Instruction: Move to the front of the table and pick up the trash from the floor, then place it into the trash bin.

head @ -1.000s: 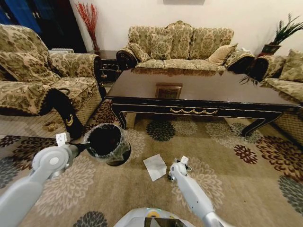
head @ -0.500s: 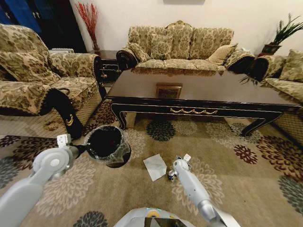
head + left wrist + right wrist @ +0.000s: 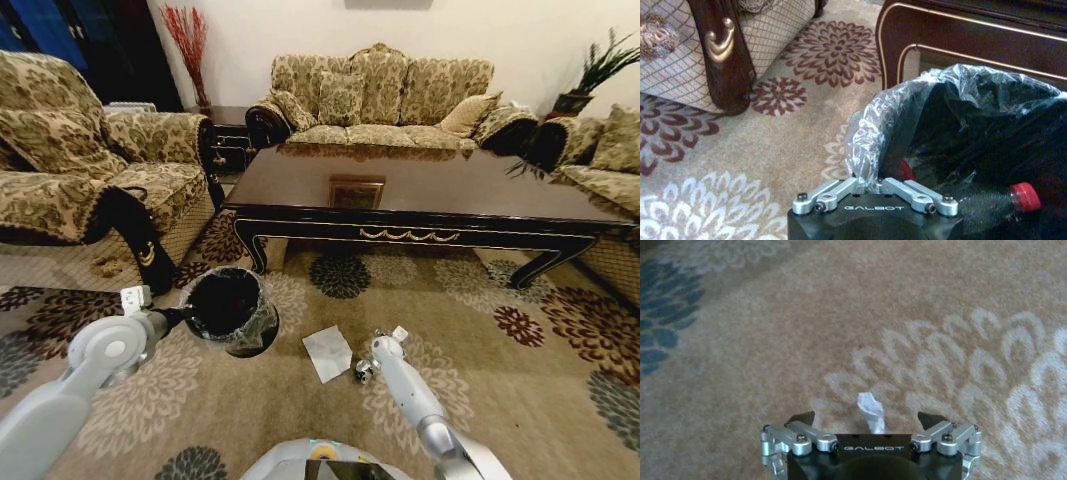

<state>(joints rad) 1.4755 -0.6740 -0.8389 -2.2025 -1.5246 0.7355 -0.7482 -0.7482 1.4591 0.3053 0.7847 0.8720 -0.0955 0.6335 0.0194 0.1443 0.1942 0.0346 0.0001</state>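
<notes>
Head view, base: I have the robot parked facing the long front edge of the coffee table, so the litter lies within arm's reach.
Head view, paper: crumpled white paper sheet lies on the floor, between the trash bin and my right arm.
Head view, right pincer: low over the carpet just beside the paper's edge, wrist angled down for a pick from above.
Head view, left pincer: at the bin's rim, seemingly there to steady it.
Left wrist view, left pincer: fingers drawn narrow and closed on the bin's rim and clear liner.
Left wrist view, bin contents: clear bottle with red cap lies inside, so I judge part of the task done.
Right wrist view, right pincer: spread wide, holding nothing; a white paper point stands between the tips, placed for closing.
</notes>
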